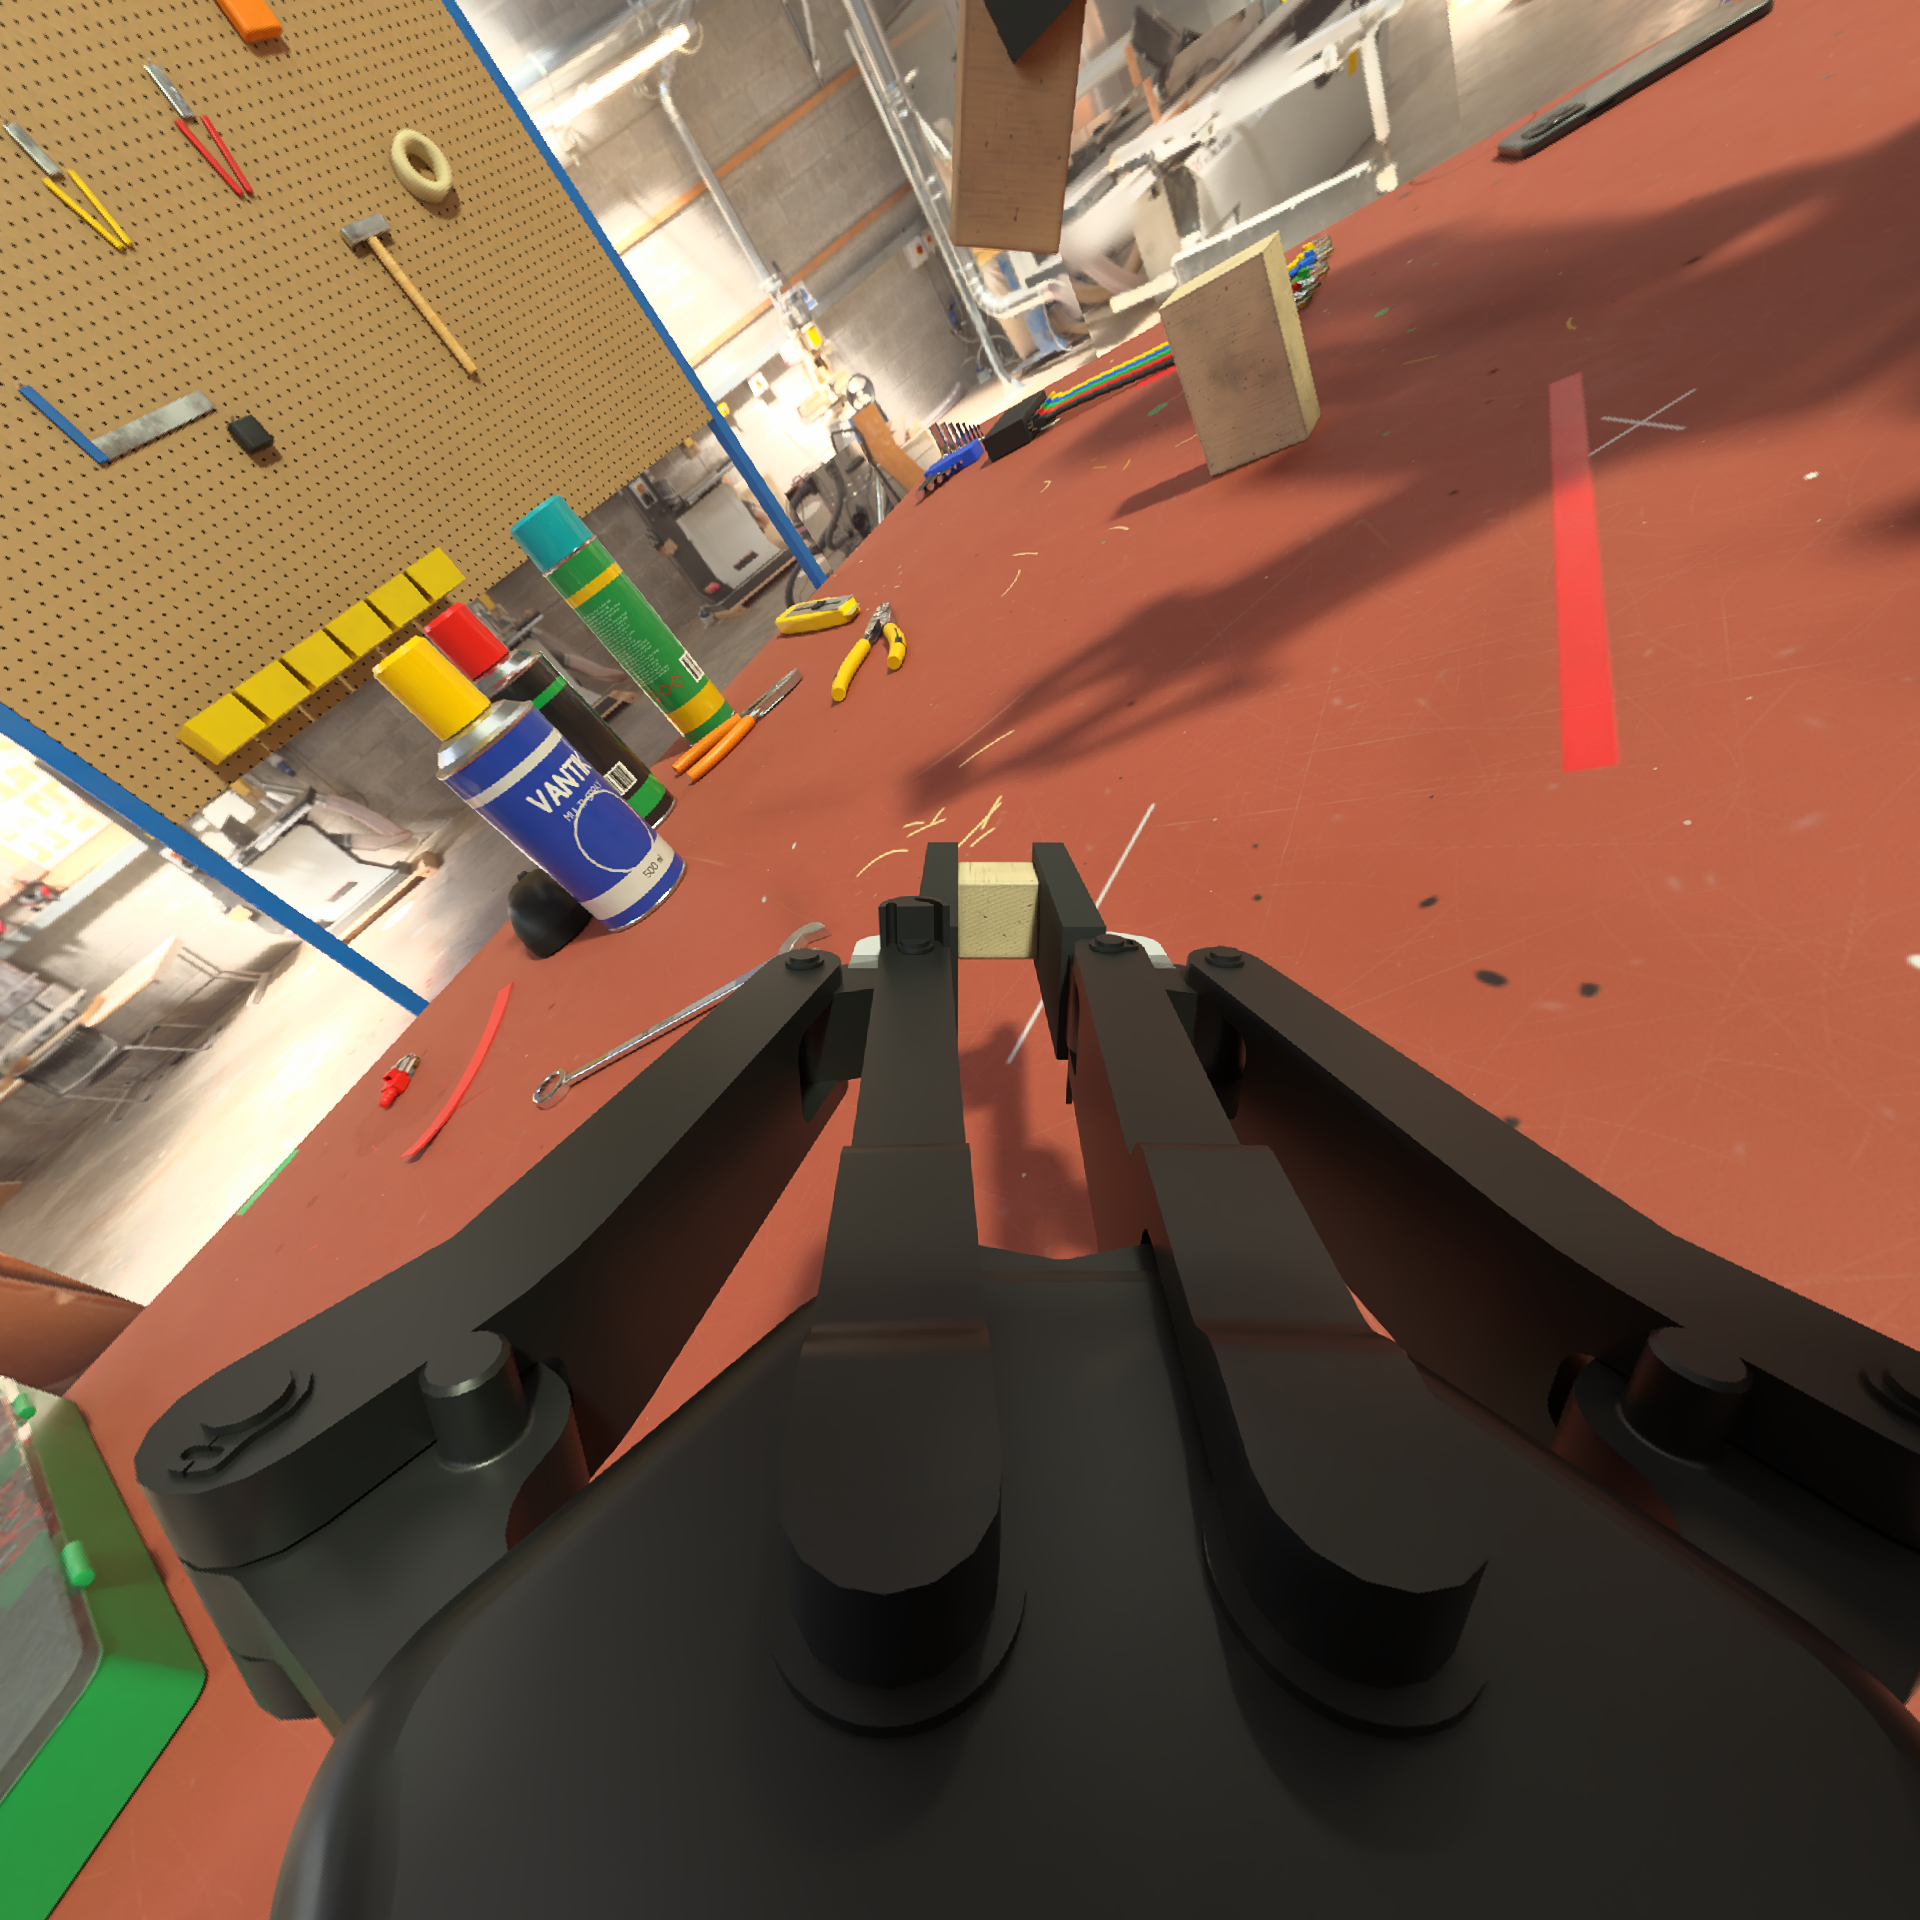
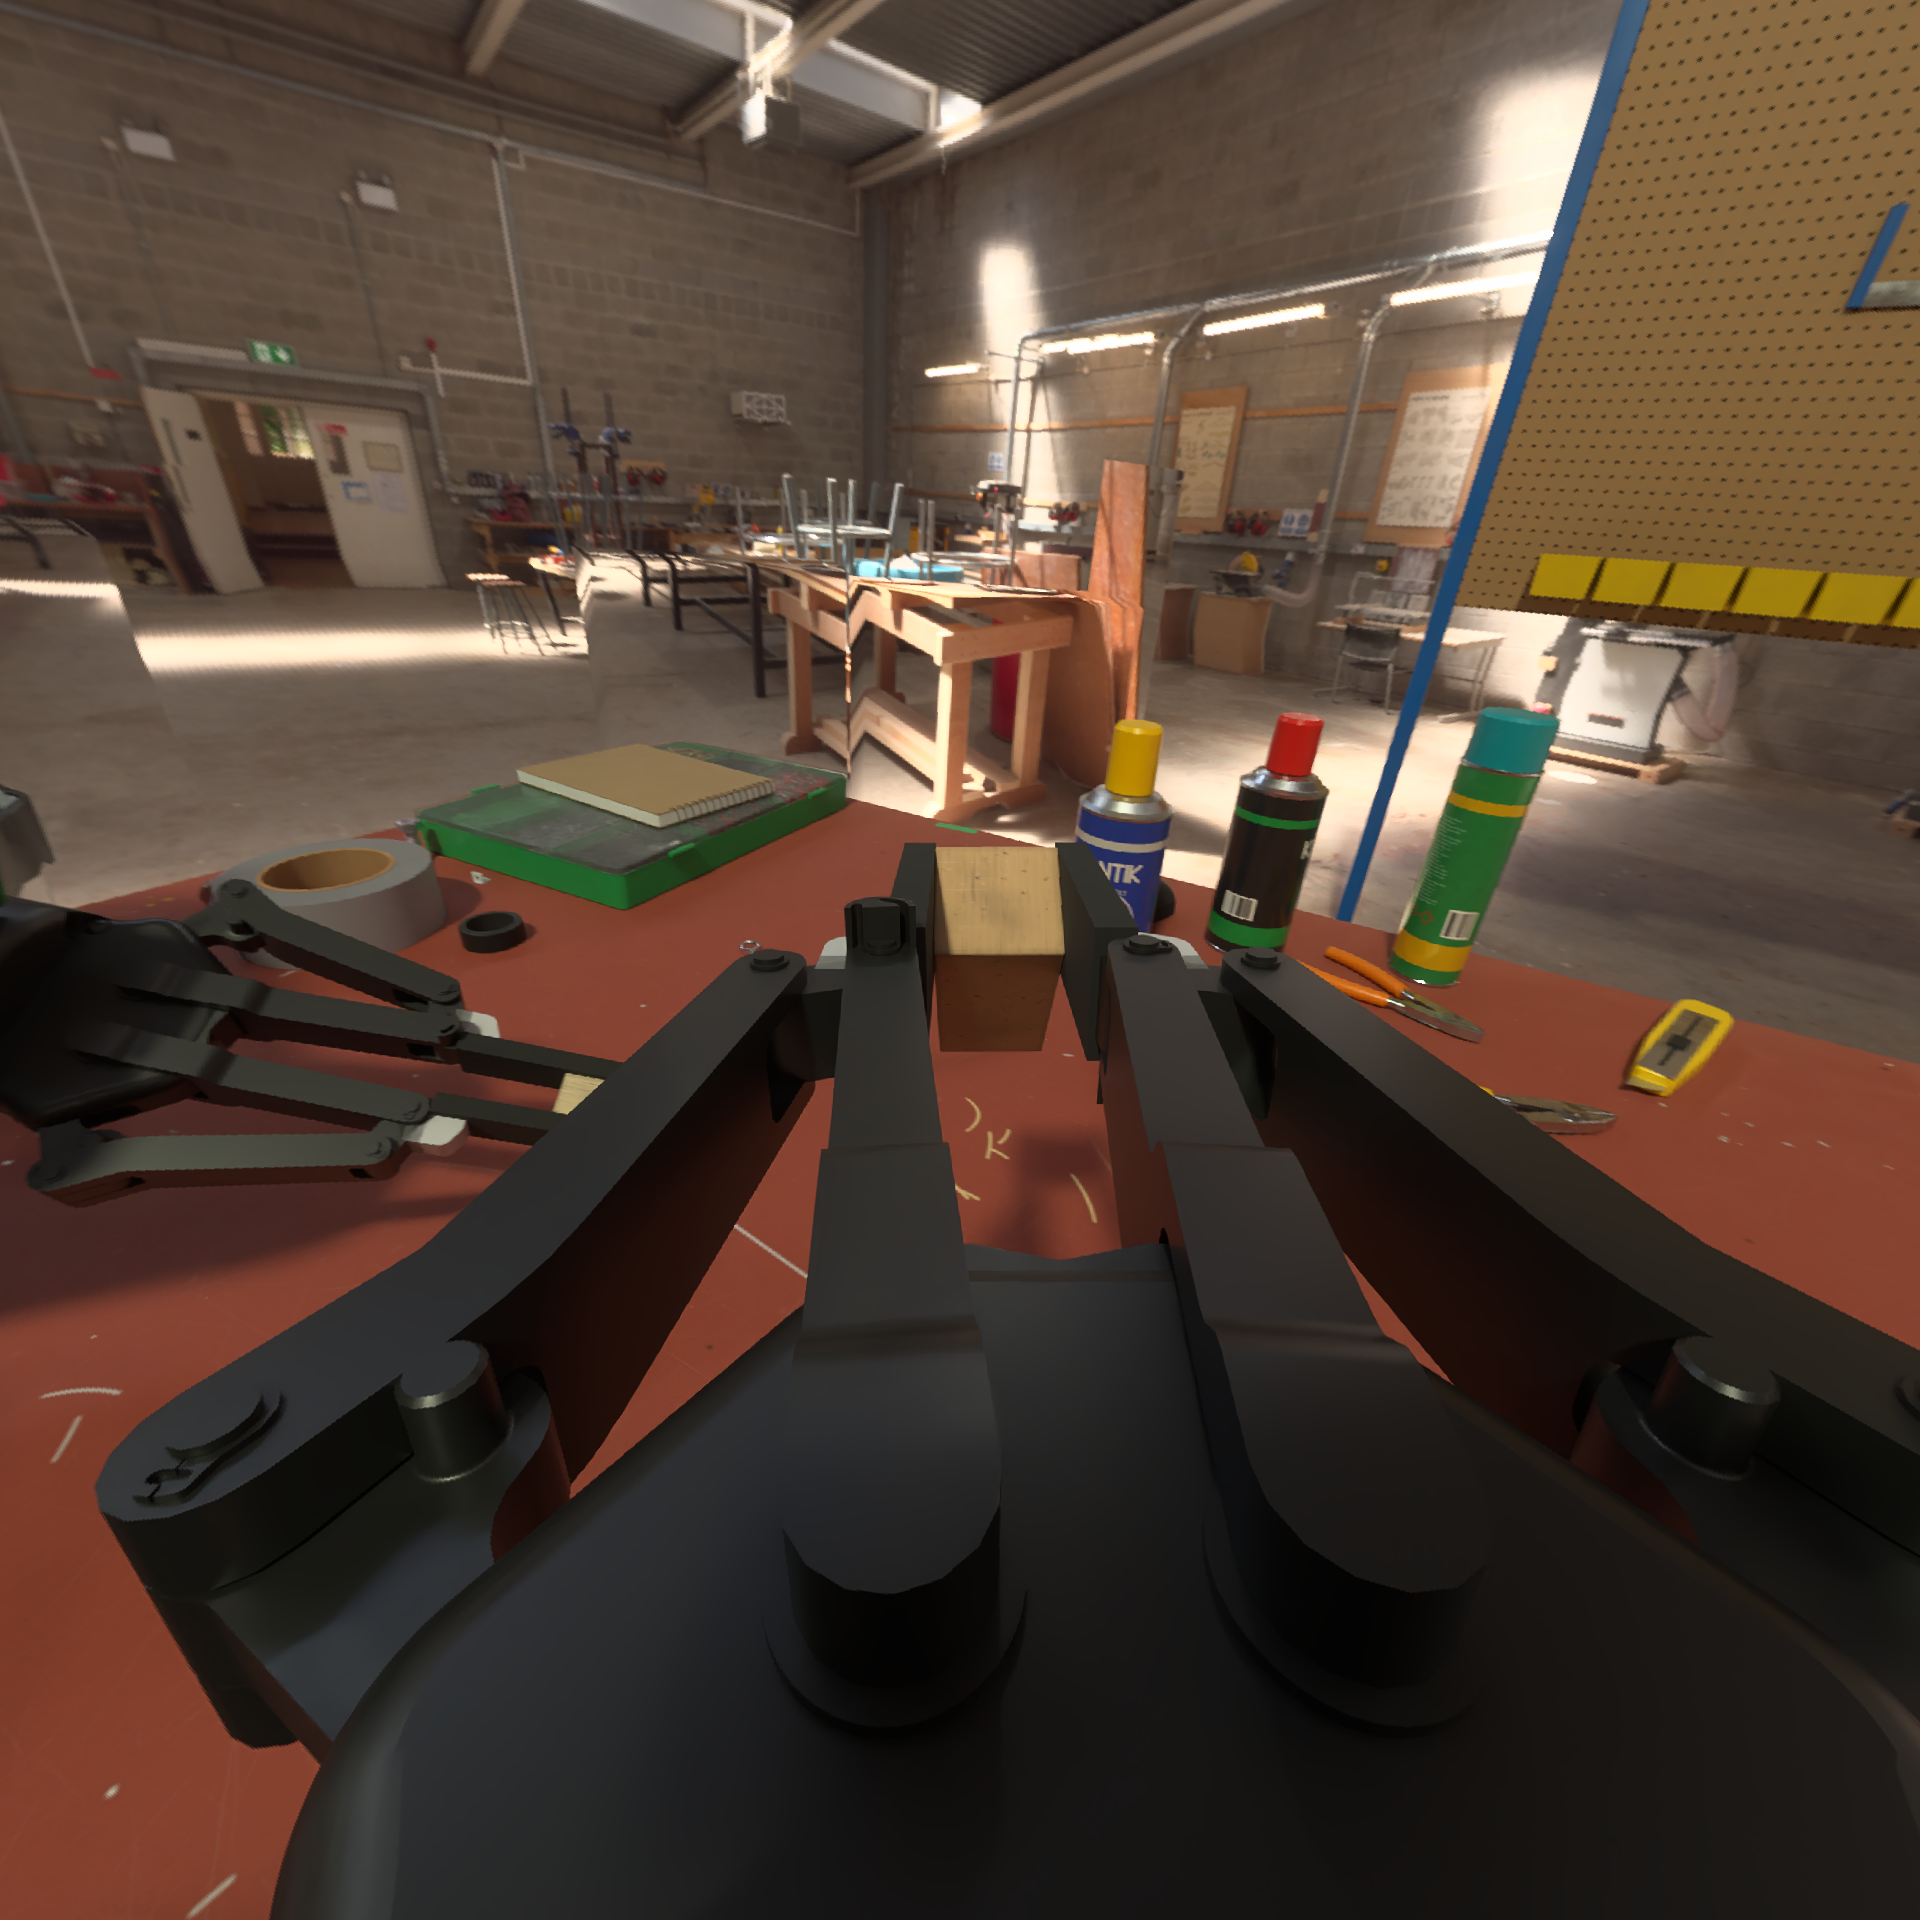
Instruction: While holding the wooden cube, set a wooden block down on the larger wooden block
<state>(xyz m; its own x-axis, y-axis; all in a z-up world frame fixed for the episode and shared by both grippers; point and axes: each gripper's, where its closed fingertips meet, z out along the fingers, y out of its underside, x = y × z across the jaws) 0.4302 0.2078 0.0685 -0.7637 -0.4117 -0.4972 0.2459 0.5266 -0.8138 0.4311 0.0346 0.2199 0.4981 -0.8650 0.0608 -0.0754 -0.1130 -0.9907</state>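
Observation:
My left gripper is shut on a small pale wooden cube and holds it just above the red table. The larger wooden block stands on the table far ahead to the right. A longer wooden block hangs in the air at the top of the left wrist view, up and left of the larger block. My right gripper is shut on this wooden block. The right wrist view also shows the left gripper with the cube. The larger block is out of the right wrist view.
Three spray cans stand by the pegboard. Pliers, a yellow utility knife, orange cutters and a wrench lie nearby. A green case with a notebook, a tape roll and red tape are on the table.

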